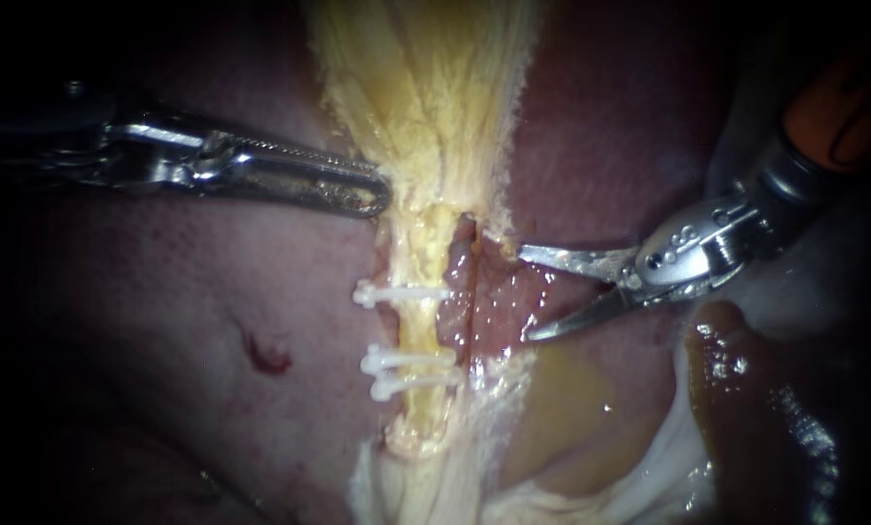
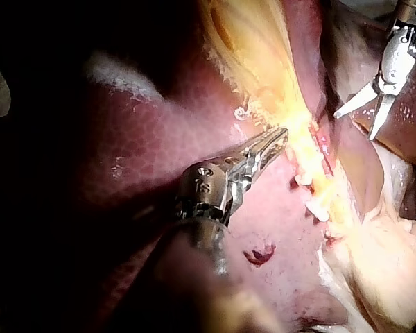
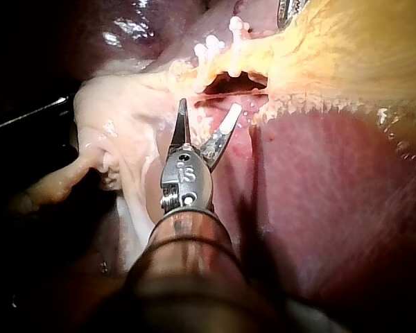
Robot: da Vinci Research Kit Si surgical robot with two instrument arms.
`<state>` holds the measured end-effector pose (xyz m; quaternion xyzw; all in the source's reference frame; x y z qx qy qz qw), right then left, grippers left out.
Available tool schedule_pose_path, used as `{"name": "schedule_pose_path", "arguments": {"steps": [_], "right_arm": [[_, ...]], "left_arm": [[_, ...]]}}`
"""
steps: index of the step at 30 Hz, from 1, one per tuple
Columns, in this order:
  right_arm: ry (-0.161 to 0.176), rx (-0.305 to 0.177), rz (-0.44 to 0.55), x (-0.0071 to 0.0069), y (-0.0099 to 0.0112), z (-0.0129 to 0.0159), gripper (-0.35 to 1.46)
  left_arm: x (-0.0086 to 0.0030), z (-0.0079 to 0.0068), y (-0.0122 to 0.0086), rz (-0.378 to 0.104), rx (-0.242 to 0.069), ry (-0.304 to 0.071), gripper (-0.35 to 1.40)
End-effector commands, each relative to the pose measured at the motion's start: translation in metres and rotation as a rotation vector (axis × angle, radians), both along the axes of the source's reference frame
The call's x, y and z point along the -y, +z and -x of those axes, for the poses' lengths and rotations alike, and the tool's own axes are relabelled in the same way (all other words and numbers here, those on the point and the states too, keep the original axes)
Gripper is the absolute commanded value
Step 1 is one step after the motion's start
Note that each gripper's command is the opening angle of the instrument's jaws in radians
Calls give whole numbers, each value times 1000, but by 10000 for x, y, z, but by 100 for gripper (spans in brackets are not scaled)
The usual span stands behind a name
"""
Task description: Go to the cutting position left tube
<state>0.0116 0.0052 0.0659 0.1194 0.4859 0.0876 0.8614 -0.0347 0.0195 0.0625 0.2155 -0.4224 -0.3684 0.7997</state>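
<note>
Left tube (image 1: 422, 331), yellow and fibrous, with white clips (image 1: 406, 361)

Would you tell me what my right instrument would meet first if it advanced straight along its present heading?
Probably the reddish tissue strand just ahead of the right instrument, whose jaws are open, before the clipped yellow tube beyond; depth is uncertain.

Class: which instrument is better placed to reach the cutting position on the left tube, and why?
Right: the right instrument, blades open, faces the left tube beside its clips; the left instrument lies above them.
</note>
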Motion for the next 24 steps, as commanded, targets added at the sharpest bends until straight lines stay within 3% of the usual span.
{"name": "schedule_pose_path", "arguments": {"steps": [1,6,16,24], "right_arm": [[1,0,-2,0,0,0,144],[0,0,-2,0,0,0,144],[-3,-3,-5,0,0,0,144],[-6,-5,-7,1,0,-1,144]], "left_arm": [[0,0,-1,-5,0,-3,-35],[-2,-3,-8,-34,3,-16,-35],[-21,-36,-48,-55,15,-4,-35],[-19,-44,-74,-60,19,-6,-35]]}}
